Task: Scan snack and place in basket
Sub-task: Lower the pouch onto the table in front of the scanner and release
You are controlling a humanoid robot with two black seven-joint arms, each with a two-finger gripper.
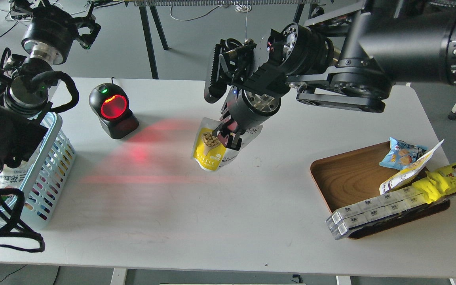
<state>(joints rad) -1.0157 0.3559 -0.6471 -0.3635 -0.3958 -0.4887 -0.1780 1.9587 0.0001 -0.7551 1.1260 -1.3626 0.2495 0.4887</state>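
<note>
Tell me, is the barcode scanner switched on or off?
On. The scanner has a window glowing red, and red light falls across the table in front of it.

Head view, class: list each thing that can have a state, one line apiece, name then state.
Snack pouch: gripped, held before the scanner.
Right gripper: shut on pouch.
Left gripper: unclear.
Barcode scanner: lit red.
Basket: holds packets.
Wooden tray: loaded.

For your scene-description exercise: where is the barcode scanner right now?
In the head view, the scanner stands on the table's left part, between the blue basket and the yellow pouch.
</note>
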